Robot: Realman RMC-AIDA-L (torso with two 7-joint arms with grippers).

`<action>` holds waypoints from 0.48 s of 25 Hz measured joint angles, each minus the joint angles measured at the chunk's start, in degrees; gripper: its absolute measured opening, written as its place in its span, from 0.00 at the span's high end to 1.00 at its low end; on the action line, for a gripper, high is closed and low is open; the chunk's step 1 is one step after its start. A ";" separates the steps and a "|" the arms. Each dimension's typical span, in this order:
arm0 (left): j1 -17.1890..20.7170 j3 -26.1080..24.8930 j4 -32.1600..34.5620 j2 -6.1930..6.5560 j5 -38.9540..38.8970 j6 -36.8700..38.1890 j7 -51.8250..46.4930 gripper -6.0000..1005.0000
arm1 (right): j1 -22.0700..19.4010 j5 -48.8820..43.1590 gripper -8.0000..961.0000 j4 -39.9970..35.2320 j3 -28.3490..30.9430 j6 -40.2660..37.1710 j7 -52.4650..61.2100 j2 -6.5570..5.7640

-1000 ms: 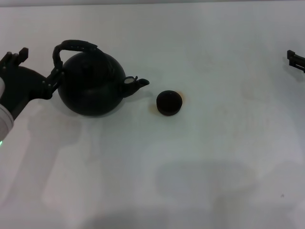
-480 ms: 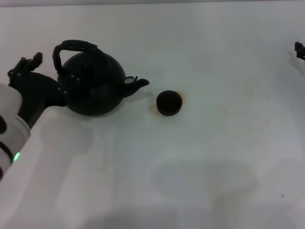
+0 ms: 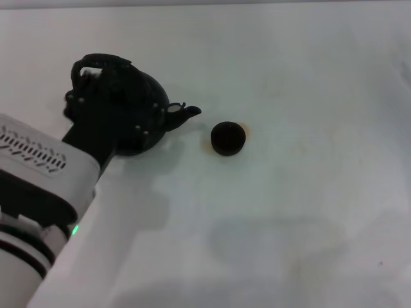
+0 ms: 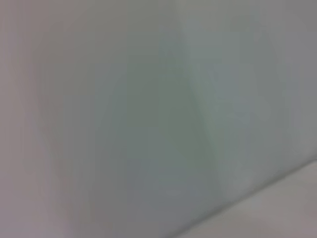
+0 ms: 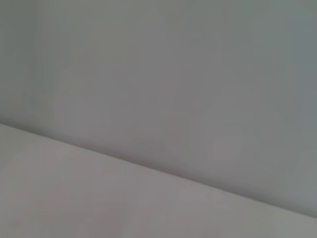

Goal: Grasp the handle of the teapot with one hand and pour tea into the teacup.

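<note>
Teapot [image 3: 131, 106] stands upright at the far left of the table [image 3: 289, 212], its spout pointing right at the teacup [image 3: 228, 138], which sits just beside it but apart; that line-up would suit a pour. Left gripper [image 3: 87, 106] reaches in from the near left and lies over the pot's left flank, below the arched handle [image 3: 101, 62]. Dark on dark, but its fingers are spread and not closed on anything. No right gripper shows.
</note>
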 joint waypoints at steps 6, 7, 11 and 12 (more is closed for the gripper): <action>-3.96 -4.53 6.49 2.25 -1.60 8.00 -0.53 0.27 | 0.17 0.00 0.12 -0.80 0.05 -0.01 -0.27 -0.24; -4.74 -5.91 6.80 2.30 -2.92 9.61 -0.59 0.27 | 0.17 0.01 0.12 -0.87 0.06 -0.01 -0.44 -0.26; -8.24 -11.66 6.81 2.19 -7.97 15.76 -0.52 0.27 | -0.08 0.00 0.12 -0.98 0.12 -0.20 -0.62 -0.54; -9.88 -13.50 6.45 2.34 -9.65 18.10 -0.40 0.27 | -0.16 0.00 0.12 -0.96 0.14 -0.32 -0.62 -0.61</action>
